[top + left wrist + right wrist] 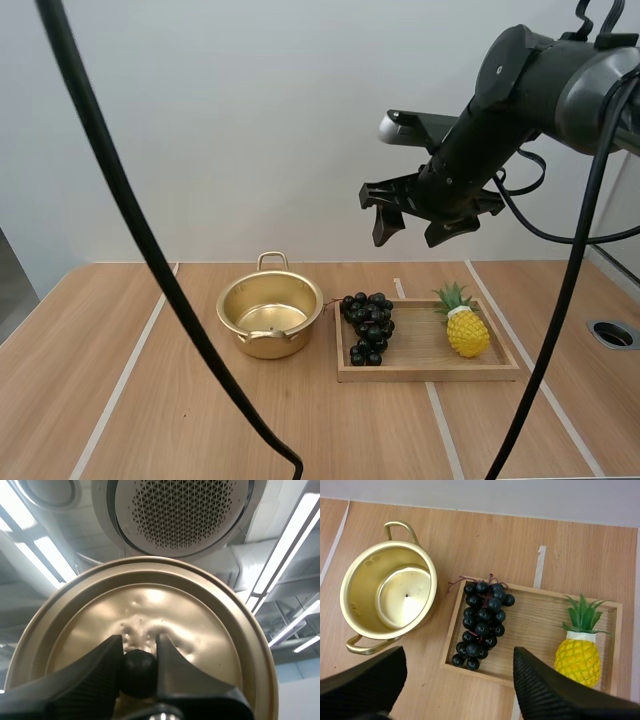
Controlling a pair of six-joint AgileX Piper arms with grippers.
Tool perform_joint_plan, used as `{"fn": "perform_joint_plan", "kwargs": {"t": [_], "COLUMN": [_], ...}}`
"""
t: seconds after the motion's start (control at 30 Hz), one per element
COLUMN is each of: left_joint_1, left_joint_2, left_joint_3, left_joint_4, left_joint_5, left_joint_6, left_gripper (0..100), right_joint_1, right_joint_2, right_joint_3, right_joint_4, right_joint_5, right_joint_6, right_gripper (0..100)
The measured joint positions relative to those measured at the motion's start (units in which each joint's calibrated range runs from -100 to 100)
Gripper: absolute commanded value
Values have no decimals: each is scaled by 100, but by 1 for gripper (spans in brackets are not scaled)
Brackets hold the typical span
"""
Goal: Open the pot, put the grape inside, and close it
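Left tool (138, 647) first: fingers (95, 675) clamped on the black knob (138, 674) of the gold lid (150, 605), one finger on each side of the knob. I see the lid's knob side in the left wrist view. Lid is off the pot and in my grip

Right tool (459, 655): released, fingers (545, 690) wide apart, ribbed faces toward each other, nothing between them. High view has it hanging well above the surface (380, 430), over the wooden tray (430, 372), touching nothing

Under it, the grapes (481, 622): dark bunch lying in the tray at the end nearest the pot, stem toward the far edge. Yellow pineapple (577, 655) sits at the tray's other end, apart from the grapes

Gold pot (365, 580): open, empty, upright on the surface just left of the tray, small gap between them. It has two loop handles, one toward me and one away

White tape lines (120, 385) run front to back across the surface
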Motion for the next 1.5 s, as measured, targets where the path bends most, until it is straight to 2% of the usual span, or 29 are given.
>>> {"fn": "perform_joint_plan", "kwargs": {"t": [0.3, 0.63, 1.03, 1.13, 1.2, 1.37, 1.5], "left_joint_1": [0, 0, 0, 0, 0, 0, 0], "left_joint_2": [15, 41, 53, 53, 53, 53, 53], "left_joint_3": [-590, -602, -602, -602, -602, -602, -602], "left_joint_4": [0, 218, 296, 307, 307, 340, 430], "left_joint_5": [148, 304, 321, 321, 338, 355, 498], "left_joint_6": [-18, -27, -27, -27, -27, -27, -27], "left_gripper": [0, 0, 0, 0, 0, 0, 0], "right_joint_1": [0, 0, 8, 125, 281, 807, 1110], "right_joint_2": [923, 1917, 2680, 2845, 2930, 3116, 3195], "right_joint_3": [200, 211, 211, 211, 211, 211, 211], "right_joint_4": [68, 350, 384, 155, -227, -1109, -1455], "right_joint_5": [8, -2, -634, -729, -833, -1210, -1440], "right_joint_6": [0, -248, -370, -393, -334, 195, 438], "right_gripper": [100, 100, 100, 100, 100, 100, 100]}}
